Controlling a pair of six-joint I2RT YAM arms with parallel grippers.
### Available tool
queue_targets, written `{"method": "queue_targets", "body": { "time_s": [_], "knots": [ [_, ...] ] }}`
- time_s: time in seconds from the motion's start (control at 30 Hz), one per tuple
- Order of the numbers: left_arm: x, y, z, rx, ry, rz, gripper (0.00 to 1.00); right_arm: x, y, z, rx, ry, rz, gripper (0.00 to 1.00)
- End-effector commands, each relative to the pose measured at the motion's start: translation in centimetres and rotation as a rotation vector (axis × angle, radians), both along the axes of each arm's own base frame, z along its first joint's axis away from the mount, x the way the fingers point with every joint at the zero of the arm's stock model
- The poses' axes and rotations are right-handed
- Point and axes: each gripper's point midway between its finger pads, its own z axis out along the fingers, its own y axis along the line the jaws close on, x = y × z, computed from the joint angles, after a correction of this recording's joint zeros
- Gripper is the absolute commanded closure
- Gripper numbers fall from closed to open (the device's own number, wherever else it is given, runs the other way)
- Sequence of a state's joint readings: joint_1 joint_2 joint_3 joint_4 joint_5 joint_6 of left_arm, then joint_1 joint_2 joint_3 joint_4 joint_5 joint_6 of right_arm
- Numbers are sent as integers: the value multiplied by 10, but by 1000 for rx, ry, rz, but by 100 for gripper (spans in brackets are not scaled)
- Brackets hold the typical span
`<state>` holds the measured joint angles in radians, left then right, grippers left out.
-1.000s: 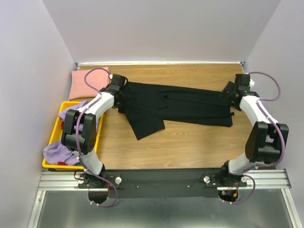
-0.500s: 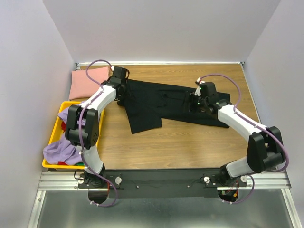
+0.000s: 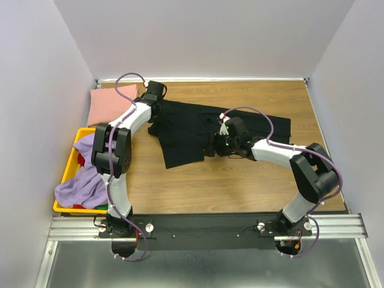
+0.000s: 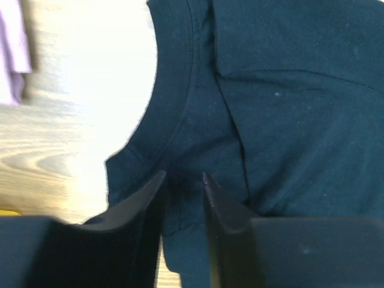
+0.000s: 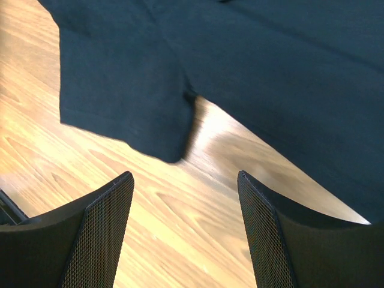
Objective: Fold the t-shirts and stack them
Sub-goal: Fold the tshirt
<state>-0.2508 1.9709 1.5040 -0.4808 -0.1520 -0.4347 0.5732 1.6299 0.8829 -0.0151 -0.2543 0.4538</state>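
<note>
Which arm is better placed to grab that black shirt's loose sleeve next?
Probably the right. The right gripper hangs open over the table, just short of the sleeve of the black t-shirt. The left gripper sits at the collar, farther off.

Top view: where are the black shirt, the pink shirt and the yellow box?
black shirt [image 3: 189, 123]: top view, middle of the cloth.
pink shirt [image 3: 105, 108]: top view, its middle.
yellow box [image 3: 69, 159]: top view, left rim.

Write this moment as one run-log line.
black t-shirt: flat on table | left gripper: slightly open at collar | right gripper: open near sleeve, empty | pink t-shirt: folded, far-left corner
</note>
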Motion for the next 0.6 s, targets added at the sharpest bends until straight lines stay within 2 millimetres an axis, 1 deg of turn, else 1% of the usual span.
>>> {"method": "queue_targets", "body": {
  "time_s": [0.0,0.03,0.07,0.1,0.13,0.17,0.2,0.23,0.3,0.33,0.4,0.43,0.47,0.5,0.53,0.57],
  "knots": [
    [9,8,19,28,-57,23,51,4,28,-3,72,-16,21,24],
    [10,8,28,23,-80,26,46,3,34,-10,71,-8,32,24],
    [8,11,30,26,-84,33,45,3,38,-10,79,-6,31,24],
    [7,11,40,24,-105,33,41,3,44,-12,86,-8,37,24],
    [4,13,42,25,-108,37,40,2,45,-18,78,6,31,24],
    [2,13,46,27,-117,38,39,3,47,-21,78,14,19,24],
    [-1,14,50,25,-125,40,34,3,47,-24,73,17,12,24],
    [-7,16,60,23,-143,43,34,1,50,-26,68,20,14,24],
    [-14,19,69,19,-164,53,34,0,48,-32,51,27,-7,27],
    [-23,22,76,15,-179,53,34,-2,49,-36,47,38,-11,31],
    [-32,24,81,1,-195,61,34,-2,50,-38,44,41,-14,36],
    [-45,24,83,-4,-198,57,34,-2,51,-38,47,42,-15,44],
    [-52,21,81,-10,-196,45,34,-2,51,-39,46,45,-14,48],
    [-59,20,89,-19,-215,39,34,-2,53,-37,52,42,-10,52],
    [-66,18,86,-19,-209,33,34,-2,53,-35,53,42,-9,56],
    [-79,15,72,-12,-177,18,35,0,55,-32,63,37,-11,66]
  ]
}}
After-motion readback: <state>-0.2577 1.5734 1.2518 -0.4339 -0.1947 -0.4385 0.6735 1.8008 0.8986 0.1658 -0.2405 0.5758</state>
